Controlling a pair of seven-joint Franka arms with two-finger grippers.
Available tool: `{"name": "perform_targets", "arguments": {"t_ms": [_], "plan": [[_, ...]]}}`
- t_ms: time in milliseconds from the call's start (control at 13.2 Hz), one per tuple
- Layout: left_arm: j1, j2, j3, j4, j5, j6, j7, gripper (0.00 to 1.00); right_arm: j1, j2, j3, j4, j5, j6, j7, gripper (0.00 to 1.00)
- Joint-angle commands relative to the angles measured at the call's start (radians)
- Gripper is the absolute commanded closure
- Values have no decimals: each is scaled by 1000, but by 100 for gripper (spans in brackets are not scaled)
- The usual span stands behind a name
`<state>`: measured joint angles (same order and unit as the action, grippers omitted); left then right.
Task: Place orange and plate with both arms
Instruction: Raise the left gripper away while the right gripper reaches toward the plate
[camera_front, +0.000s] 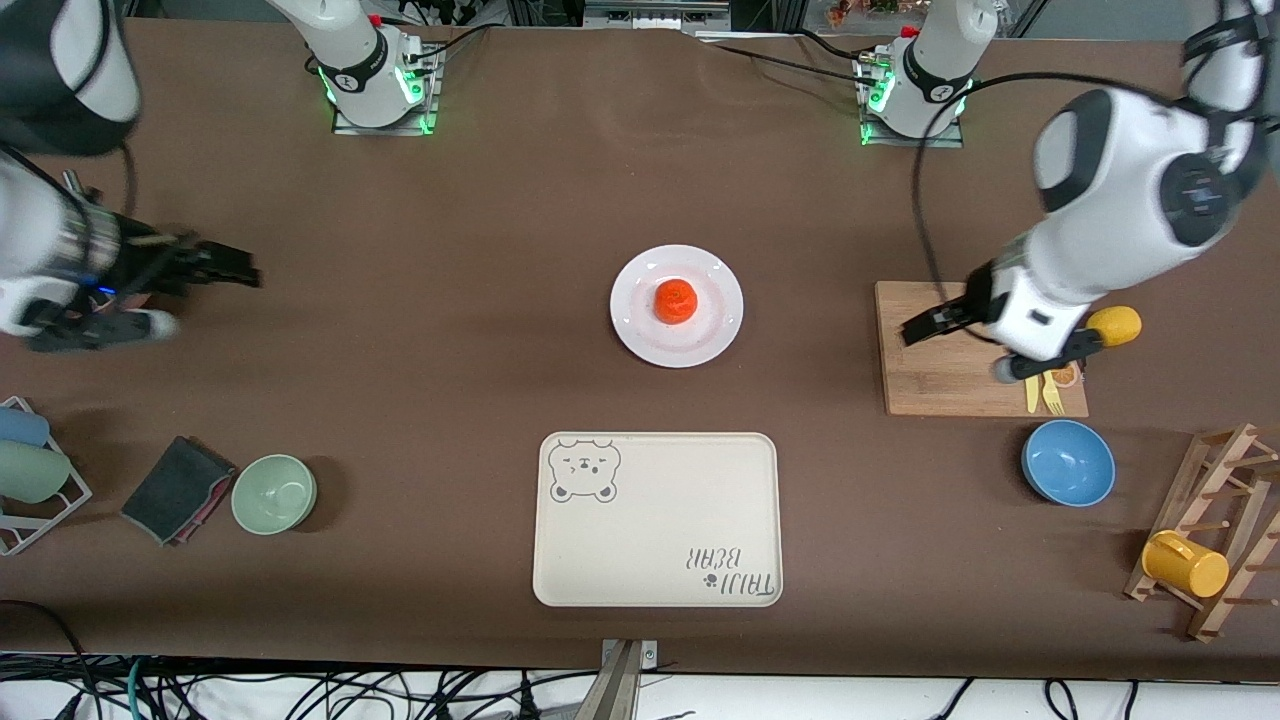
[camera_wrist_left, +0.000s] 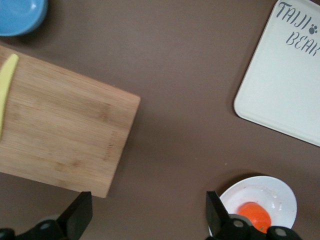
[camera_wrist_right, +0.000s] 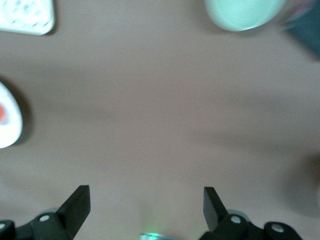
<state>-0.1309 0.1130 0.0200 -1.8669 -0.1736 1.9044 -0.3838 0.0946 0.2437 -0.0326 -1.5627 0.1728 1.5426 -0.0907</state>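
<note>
at the middle of the table, farther from the front camera than the cream bear-print tray (camera_front: 657, 520), sits the white plate (camera_front: 712, 333) with the orange (camera_front: 676, 300) resting at its centre. judgement: the plate is glazed ceramic, stiff, slick and breakable, fairly heavy for a two-finger pinch; its shallow rim is the only purchase, best taken at the edge. the orange is light, round, slightly yielding and apt to roll; it wants a gentle grip across its widest part. the left gripper (camera_front: 925, 327) hovers over the wooden cutting board (camera_front: 940, 385), jaws fully spread, holding and touching nothing. the right gripper (camera_front: 215, 265) hangs over bare table at the right arm's end, jaws likewise wide, empty.
</note>
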Motion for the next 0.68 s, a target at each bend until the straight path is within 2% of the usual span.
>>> {"name": "perform_targets", "arguments": {"t_ms": [0, 76, 152, 228, 380, 607], "plan": [[8, -102, 54, 7, 95, -124, 143, 0, 46, 127, 5, 15, 117, 40, -7, 0], [8, -110, 52, 59, 155, -195, 166, 0, 56, 146, 11, -9, 149, 80, -9, 0], [8, -111, 51, 113, 190, -270, 169, 0, 57, 155, 26, -58, 248, 149, -15, 0], [10, -118, 52, 148, 193, -318, 169, 0, 57, 154, 46, -118, 292, 225, -15, 0], [8, -127, 46, 208, 192, -399, 161, 0, 57, 151, 124, -225, 354, 389, -15, 0], [10, -133, 47, 244, 192, -410, 151, 0, 57, 147, 252, -406, 555, 707, -33, 0]]}}
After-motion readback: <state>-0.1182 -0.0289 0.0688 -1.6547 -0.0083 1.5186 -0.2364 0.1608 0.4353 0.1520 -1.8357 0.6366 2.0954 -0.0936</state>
